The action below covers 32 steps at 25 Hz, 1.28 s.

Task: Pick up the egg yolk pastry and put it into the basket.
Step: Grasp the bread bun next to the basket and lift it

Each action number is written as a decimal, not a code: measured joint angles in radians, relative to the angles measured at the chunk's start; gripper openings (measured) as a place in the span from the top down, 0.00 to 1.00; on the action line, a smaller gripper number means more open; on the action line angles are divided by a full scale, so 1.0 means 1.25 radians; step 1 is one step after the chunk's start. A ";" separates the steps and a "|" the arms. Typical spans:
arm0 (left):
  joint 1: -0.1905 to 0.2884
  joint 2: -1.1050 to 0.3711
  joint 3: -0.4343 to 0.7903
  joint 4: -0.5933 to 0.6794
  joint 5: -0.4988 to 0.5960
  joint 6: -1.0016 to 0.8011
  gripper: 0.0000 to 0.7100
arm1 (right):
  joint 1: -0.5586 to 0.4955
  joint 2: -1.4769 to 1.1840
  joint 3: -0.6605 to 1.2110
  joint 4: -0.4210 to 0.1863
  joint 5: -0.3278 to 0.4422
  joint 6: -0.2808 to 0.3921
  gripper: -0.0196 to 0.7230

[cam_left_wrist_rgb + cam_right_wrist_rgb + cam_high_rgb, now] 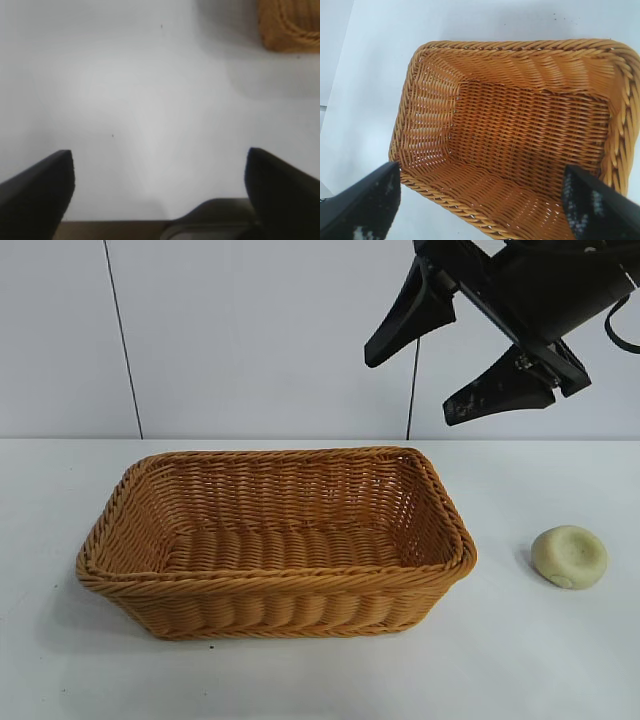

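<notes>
One egg yolk pastry (569, 556) dome-up on table; basket (275, 540) long axis left-right.

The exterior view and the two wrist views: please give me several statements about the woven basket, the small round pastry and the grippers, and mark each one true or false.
1. The small pale yellowish-green round egg yolk pastry lies inside the large orange-brown woven wicker basket. False: it lies on the white table, apart from the basket on its right side in the exterior view.
2. The basket holds nothing. True.
3. The right gripper is shut on the pastry. False: it hangs open in the air, above the basket's right end, holding nothing.
4. The left gripper is open over bare table. True.
5. The basket lies overturned. False: it stands upright, opening upward.
</notes>
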 joint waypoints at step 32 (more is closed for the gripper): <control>0.000 -0.089 0.000 0.000 0.001 0.006 0.06 | -0.182 0.149 -0.209 -0.613 0.217 0.341 0.13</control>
